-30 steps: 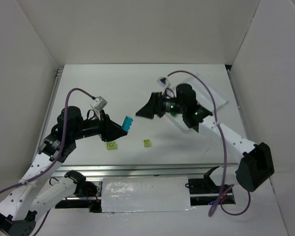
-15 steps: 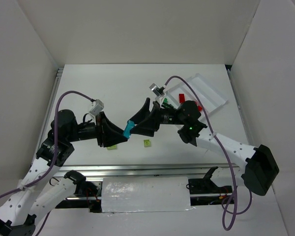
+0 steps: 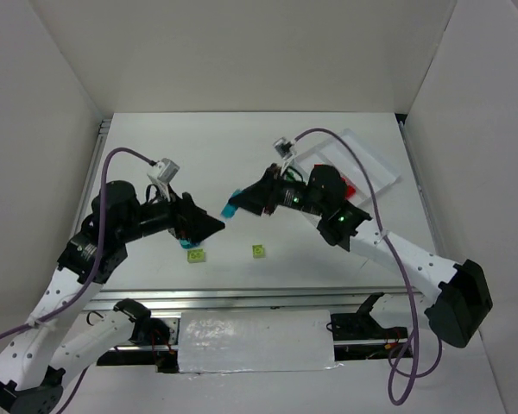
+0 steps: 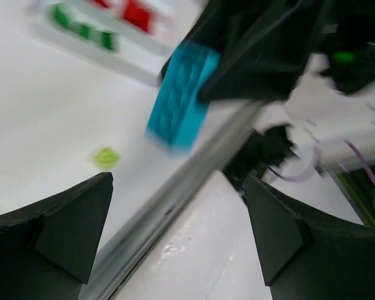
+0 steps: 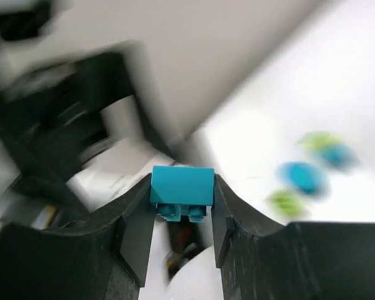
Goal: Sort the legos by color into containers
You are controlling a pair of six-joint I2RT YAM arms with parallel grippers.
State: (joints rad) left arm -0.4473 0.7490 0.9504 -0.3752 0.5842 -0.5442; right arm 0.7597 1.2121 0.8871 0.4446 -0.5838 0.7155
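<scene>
Since the left gripper (image 3: 205, 226) let go half a second back, top view has the cyan brick (image 3: 230, 208) across in the right gripper (image 3: 239, 204), airborne over the tabletop (image 3: 198, 147), mid-span; left jaws wide, clear of it. Left wrist: my left fingers (image 4: 62, 225) spread, brick pinched by the right gripper alone. Right wrist: fingers (image 5: 137, 231) tight on the brick's sides. Handover's done, I reckon; next stop is the tray (image 3: 371, 159) at the far right corner. Two lime bricks (image 3: 196, 254) wait by the near edge.
</scene>
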